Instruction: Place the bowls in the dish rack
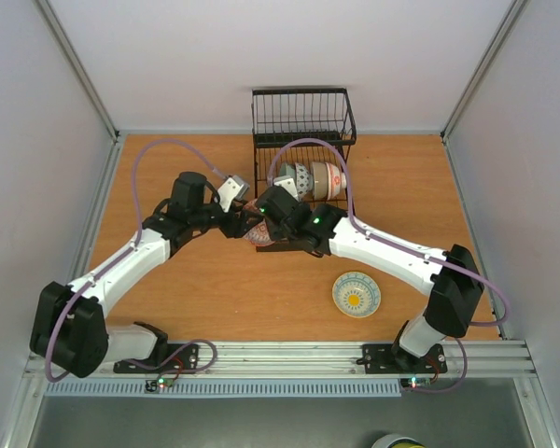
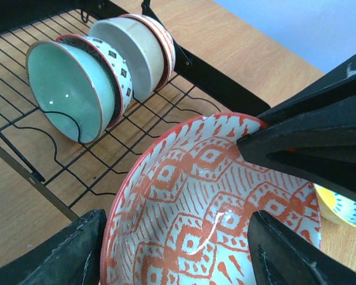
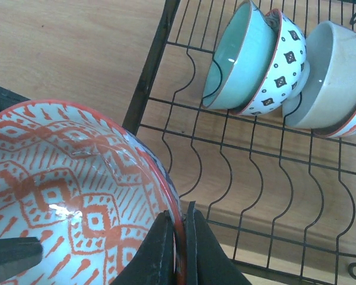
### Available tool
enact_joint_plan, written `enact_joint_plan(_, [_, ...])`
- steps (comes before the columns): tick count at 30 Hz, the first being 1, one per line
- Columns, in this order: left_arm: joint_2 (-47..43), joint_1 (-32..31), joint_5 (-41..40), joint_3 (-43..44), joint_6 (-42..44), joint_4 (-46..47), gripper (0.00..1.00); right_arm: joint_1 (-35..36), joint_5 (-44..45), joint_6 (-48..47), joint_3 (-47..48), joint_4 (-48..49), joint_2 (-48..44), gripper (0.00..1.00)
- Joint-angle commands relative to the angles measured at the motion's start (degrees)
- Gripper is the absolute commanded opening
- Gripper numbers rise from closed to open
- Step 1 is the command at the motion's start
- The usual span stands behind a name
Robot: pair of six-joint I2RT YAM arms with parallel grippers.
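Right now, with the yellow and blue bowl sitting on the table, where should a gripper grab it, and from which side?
Probably the rim, from above: one finger inside, one outside. The yellow and blue bowl sits upright, mouth up, so its thin rim is exposed, while its rounded wall offers no flat grip.

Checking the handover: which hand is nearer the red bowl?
Right. The right hand is shut on the rim of the red bowl; the left hand is open, its fingers flanking it.

Red-patterned bowl (image 3: 65, 190) tilted just beside the black dish rack (image 3: 146, 77); inside, a teal bowl (image 3: 234, 56) and cream bowl (image 3: 326, 71) stand on edge
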Motion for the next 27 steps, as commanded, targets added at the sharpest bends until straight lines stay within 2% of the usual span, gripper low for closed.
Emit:
enact_joint_plan(1, [1.54,-0.87,-0.91,1.83,1.31,0.04,0.65,-0.21,0.22,-1.48,1.76,2.38,-3.31,0.01])
enact_joint_plan(5, [2.23,-1.24,-1.22,2.07,1.85,-0.27,0.63,-0.20,0.94,-2.03,0.49,3.10,-4.87,0.01])
enact_joint_plan(6, [2.48,-1.41,-0.84,2.29,2.10,-0.66,0.52,-0.21,1.46,-2.15,0.28,3.36,-5.12,0.01])
enact_joint_plan(8, [3.09,-1.89,-0.83,2.82,2.82,-1.54,0.23,-0.21,2.17,-2.42,0.12,3.53,-5.40,0.01])
enact_joint_plan(10, [3.70,-2.08,-0.97,3.20,3.36,-2.22,0.02,-0.21,2.23,-2.69,-0.04,3.84,-5.63,0.01])
enact_joint_plan(20, [4.56,-2.97,-0.77,3.23,4.54,-2.53,0.00,-0.29,1.45,-2.83,-1.17,4.67,-6.01,0.01])
enact_joint_plan(22, [4.36,-2.97,-0.08,2.81,4.79,-1.99,0.01,-0.48,0.09,-2.55,-2.97,5.86,-7.13,0.04])
enact_joint_plan(24, [3.81,-2.97,0.24,2.22,5.00,-1.26,0.01,-1.18,-3.29,-1.96,-5.60,7.91,-9.30,0.15])
enact_joint_plan(27, [2.56,-2.88,0.17,1.12,5.11,0.22,0.00,-3.37,-10.08,-1.26,-9.08,10.87,-11.78,0.39])
